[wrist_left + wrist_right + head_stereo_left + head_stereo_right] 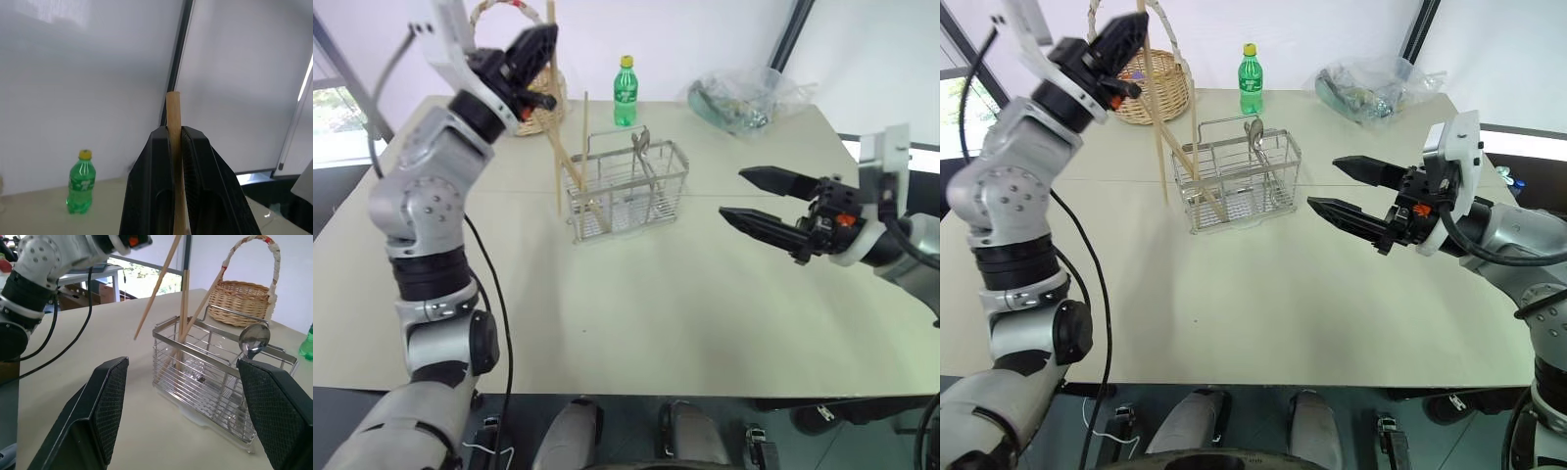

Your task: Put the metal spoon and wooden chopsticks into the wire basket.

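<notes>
One wooden chopstick (pixel 554 117) clamped in left pincer (pixel 540 44), raised beside wire basket (pixel 626 191) | metal spoon (pixel 1255 137) inside basket | right pincer (pixel 752 201) gaping, empty.

A beige table (pixel 705 313) stands before white walls (pixel 705 39).

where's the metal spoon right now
The metal spoon stands upright in the wire basket at mid-table, bowl up beside the centre handle, in front of the green bottle.
</notes>
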{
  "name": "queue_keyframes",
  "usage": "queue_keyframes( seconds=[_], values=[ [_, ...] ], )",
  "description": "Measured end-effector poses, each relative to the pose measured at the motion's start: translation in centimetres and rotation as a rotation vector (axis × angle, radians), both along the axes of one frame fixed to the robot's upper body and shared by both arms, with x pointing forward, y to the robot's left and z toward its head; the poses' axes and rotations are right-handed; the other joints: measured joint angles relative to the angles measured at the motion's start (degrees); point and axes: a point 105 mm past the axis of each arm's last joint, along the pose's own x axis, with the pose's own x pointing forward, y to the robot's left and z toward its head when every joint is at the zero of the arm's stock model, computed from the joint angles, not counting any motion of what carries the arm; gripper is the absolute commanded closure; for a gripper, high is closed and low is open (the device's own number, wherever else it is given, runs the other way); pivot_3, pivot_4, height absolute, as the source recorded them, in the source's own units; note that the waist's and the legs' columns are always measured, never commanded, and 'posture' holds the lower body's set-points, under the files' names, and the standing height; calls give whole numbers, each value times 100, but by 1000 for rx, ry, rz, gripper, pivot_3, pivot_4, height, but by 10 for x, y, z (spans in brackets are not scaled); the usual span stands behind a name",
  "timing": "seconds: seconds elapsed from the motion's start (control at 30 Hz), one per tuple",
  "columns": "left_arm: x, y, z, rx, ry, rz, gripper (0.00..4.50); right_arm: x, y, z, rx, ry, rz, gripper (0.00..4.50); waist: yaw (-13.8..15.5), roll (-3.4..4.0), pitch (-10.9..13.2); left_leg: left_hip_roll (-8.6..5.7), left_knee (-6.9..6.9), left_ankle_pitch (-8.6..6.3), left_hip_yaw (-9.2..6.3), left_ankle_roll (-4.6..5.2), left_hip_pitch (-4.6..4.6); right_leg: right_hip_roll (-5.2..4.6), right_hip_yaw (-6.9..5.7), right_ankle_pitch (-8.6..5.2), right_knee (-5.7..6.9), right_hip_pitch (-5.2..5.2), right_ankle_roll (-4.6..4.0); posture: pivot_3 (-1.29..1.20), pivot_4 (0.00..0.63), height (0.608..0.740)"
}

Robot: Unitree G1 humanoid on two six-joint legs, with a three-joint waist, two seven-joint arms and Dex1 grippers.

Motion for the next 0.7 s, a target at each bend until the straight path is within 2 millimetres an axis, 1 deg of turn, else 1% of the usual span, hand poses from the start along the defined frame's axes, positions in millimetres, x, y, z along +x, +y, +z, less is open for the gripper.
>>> queue_keyframes(
  seconds=[0.1, 0.17, 0.23, 0.37, 0.43, 0.5, 0.53, 0.6, 0.7],
  values=[
    [9, -1, -4, -6, -4, 22, 4478, 0, -1, -1, 1, 5, -10, 857, 6, 0, 0, 0, 0, -1, -1, 2, -2, 0, 0, 0, -2, 0, 0, 0, 150, 674],
    [13, 0, 2, -12, -9, 28, 4478, 0, -2, -3, 1, 11, -19, 857, 7, -4, 2, -1, 2, -1, -2, 2, -4, 0, -1, 0, -2, 0, 0, 0, 150, 674],
    [12, 2, 18, -4, -45, 26, 4478, 0, -3, -4, 2, 14, -26, 857, 1, -5, 3, -1, 1, -2, -2, 4, -7, 0, -1, 0, -3, -3, 0, 0, 150, 674],
    [1, 7, 59, -4, -148, 9, 4478, -1, -3, -6, -1, 17, -33, 857, -10, -3, 3, -1, 0, -3, -1, 6, -3, 0, -1, 0, -1, -4, 1, 0, 150, 674],
    [-3, 11, 76, -19, -188, 2, 4478, -1, -3, -6, 0, 17, -34, 857, -8, -2, 3, 0, 0, -3, -1, 6, -3, 1, -2, 0, -1, -4, 1, 0, 150, 674],
    [-4, 12, 87, -35, -211, -7, 4478, -1, -4, -8, 3, 23, -40, 857, -5, -2, 3, -1, 1, -3, -1, 6, -2, 2, -2, 0, -2, 0, 2, 0, 150, 674],
    [-4, 11, 90, -38, -221, -13, 4478, -1, -4, -9, 4, 25, -43, 857, 2, -2, 2, -1, 1, -3, -2, 6, -2, 2, -2, 0, -2, 3, 2, 0, 150, 674],
    [-2, 9, 88, -40, -224, -19, 4478, -1, -4, -9, 4, 27, -45, 857, 7, -2, 2, -2, 3, -3, -3, 6, -1, 2, -2, 0, -2, 4, 2, 0, 150, 674],
    [3, -4, 74, -26, -223, -47, 4478, -1, -5, -8, 6, 23, -48, 857, 7, -3, 3, -2, 3, -3, -4, 6, -2, 2, -2, 0, -3, 4, 1, 0, 150, 674]
  ],
)
